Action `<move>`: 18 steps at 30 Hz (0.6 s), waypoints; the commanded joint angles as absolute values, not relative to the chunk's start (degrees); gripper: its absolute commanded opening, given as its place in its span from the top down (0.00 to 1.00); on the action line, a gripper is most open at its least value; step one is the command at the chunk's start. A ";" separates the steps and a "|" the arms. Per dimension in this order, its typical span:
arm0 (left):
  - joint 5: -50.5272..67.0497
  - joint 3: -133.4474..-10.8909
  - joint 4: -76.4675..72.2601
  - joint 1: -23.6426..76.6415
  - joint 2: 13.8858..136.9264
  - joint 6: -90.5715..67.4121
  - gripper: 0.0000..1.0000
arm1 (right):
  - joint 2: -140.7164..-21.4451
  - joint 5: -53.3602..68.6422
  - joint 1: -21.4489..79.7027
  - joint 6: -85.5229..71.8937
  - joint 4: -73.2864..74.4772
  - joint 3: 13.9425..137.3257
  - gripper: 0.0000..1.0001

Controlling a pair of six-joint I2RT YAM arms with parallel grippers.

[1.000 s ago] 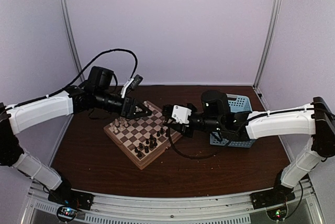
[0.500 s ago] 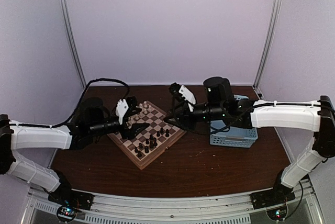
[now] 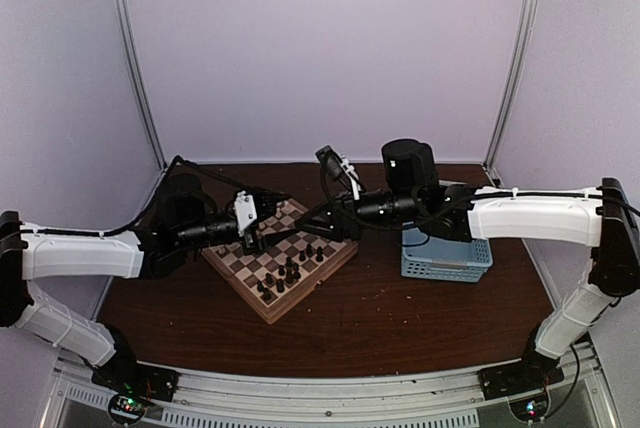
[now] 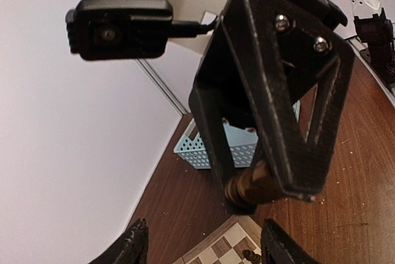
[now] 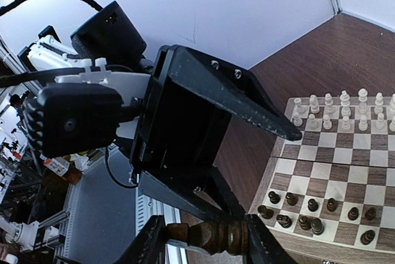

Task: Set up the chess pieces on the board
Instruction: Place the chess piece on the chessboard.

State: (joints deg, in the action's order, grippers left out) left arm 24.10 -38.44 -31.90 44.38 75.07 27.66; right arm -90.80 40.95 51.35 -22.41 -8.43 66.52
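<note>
- right claw (image 5: 207,236) clamped on one dark chessman (image 4: 250,187). The piece lies crosswise between the fingers, held up in the air over the far side of the board (image 3: 277,310).
- left claw (image 4: 203,248) spread wide with nothing in it. It points straight at the right claw, close to the held piece but not touching. Reads to me like a hand-over being lined up.
- board sits on the table (image 3: 400,323), turned corner-on to the arms, under and between the two claws.
- cream set (image 5: 342,111): two upright rows along one end of the board. Looks done or nearly done. The right wrist view cuts the rows off at the edge, so no full count.
- dark set (image 5: 308,205): a ragged double row at the opposite end, upright, with gaps. Partly filled, not complete.
- basket (image 3: 445,253) is right of the board, under the right arm. Can't tell if any pieces are left inside.
- progress guess: well past half. Left to do: seat the held dark chessman on a free square in the dark rows, place any others missing, and straighten the uneven spacing.
- risk: the piece is tiny and round. It could twist or drop during a pass and knock over the men standing below.
</note>
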 commanded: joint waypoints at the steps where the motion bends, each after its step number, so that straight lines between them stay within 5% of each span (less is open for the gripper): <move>1: 26.13 -41.39 -33.31 44.65 76.54 31.86 0.39 | -93.13 43.90 50.84 -30.53 -14.50 68.44 0.70; 18: 30.02 -41.36 -34.10 44.62 76.76 31.61 0.58 | -98.78 46.64 48.85 -42.65 -26.82 68.35 0.70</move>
